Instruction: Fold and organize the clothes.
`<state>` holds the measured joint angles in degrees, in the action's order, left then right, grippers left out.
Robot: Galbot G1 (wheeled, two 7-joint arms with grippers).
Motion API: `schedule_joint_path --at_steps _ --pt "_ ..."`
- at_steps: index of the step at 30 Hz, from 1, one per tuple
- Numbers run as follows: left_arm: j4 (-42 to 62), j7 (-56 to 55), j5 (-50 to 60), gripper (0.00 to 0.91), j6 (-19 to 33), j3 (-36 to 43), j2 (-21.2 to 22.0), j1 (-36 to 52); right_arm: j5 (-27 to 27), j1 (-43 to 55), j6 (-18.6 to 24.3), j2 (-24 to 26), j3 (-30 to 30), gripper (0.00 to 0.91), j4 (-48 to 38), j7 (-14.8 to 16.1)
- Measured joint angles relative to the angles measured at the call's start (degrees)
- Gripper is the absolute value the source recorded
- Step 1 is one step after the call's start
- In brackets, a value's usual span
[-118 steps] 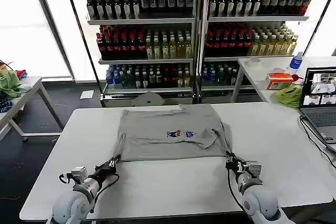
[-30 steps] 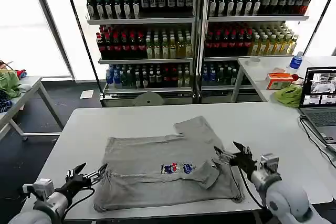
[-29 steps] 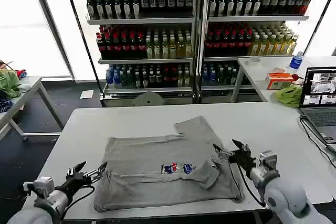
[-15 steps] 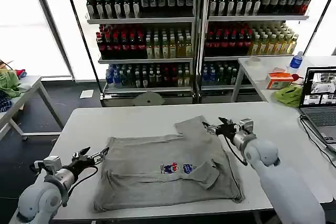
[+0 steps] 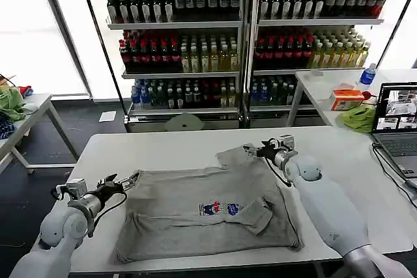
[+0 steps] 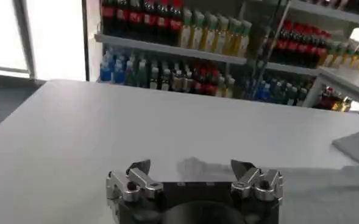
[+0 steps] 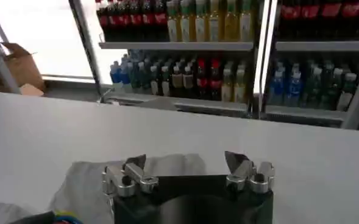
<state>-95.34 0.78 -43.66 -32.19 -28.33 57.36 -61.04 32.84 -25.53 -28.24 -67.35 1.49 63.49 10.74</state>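
Observation:
A light grey short-sleeved shirt (image 5: 208,209) with a small multicoloured chest print (image 5: 218,209) lies rumpled on the white table (image 5: 176,148), one sleeve (image 5: 238,156) pointing to the far right. My left gripper (image 5: 124,181) hovers open just off the shirt's far-left shoulder corner, with bare table (image 6: 167,134) ahead of its fingers (image 6: 136,173). My right gripper (image 5: 255,151) is open over the far sleeve, whose grey cloth (image 7: 161,167) shows between its fingers (image 7: 237,163). Neither gripper holds anything.
A laptop (image 5: 396,125) with cables sits at the table's right edge. A side table at the right holds a lime-green cloth (image 5: 357,119), an orange box (image 5: 346,99) and a bottle. Drink shelves (image 5: 241,37) stand behind. Another table (image 5: 19,118) with cloths stands at the left.
The shirt was dragged toward the near edge and released. Since then both open grippers have moved away from me: the right to the far sleeve, the left to the shirt's left shoulder.

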Motion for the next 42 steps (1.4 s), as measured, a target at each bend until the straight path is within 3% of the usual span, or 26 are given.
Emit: schedule_joint_path --at_steps 6,10,11,12,13,18,19,20,21,23,25,26,42 --pt "3.2 0.2 0.5 0.907 0.1 2.5 1.0 2.9 -0.6 0.7 -0.3 -1.5 -0.5 0.897 -2.1 0.1" --pt "4.4 0.4 1.0 0.907 0.2 4.0 1.6 3.8 -1.0 0.8 -0.7 -1.8 -0.8 0.746 -2.9 0.1" --pt "4.6 0.5 1.1 0.907 0.3 4.3 1.7 4.0 -1.1 0.8 -0.8 -1.9 -0.9 0.514 -3.2 0.1" --pt "4.8 0.6 1.1 0.907 0.3 4.7 1.8 4.2 -1.2 0.8 -0.8 -2.0 -0.9 0.212 -3.5 0.1" --pt "5.1 0.7 1.3 0.907 0.3 4.9 1.9 4.4 -1.2 0.8 -0.8 -2.0 -1.0 0.0 -3.7 0.1" --pt "6.5 1.2 1.7 0.897 0.5 5.9 2.3 5.7 -1.3 0.8 -0.6 -2.3 -1.4 0.0 -4.2 0.3" --pt "6.8 1.3 1.8 0.725 0.6 6.1 2.3 5.9 -1.3 0.9 -0.6 -2.4 -1.5 0.0 -4.3 0.4" --pt "7.1 1.4 1.9 0.655 0.6 6.3 2.4 6.0 -1.3 0.9 -0.6 -2.5 -1.6 0.0 -4.3 0.4" --pt "7.4 1.6 2.0 0.504 0.7 6.5 2.5 6.2 -1.3 0.9 -0.6 -2.5 -1.7 0.0 -4.3 0.5" --pt "7.9 1.8 2.1 0.333 0.8 6.7 2.8 6.6 -1.3 0.8 -0.6 -2.6 -1.8 0.0 -4.2 0.6" --pt "8.4 1.9 2.2 0.091 1.1 6.8 2.8 6.7 -1.2 0.7 -0.7 -2.7 -1.8 0.0 -4.1 0.6" --pt "8.5 1.9 2.3 0.04 1.2 6.9 2.8 6.7 -1.2 0.7 -0.7 -2.8 -1.8 0.0 -4.1 0.6" --pt "8.9 3.0 2.6 0.01 1.6 7.6 2.8 5.3 -0.9 0.7 -0.5 -3.0 -2.0 0.0 -3.9 0.5"
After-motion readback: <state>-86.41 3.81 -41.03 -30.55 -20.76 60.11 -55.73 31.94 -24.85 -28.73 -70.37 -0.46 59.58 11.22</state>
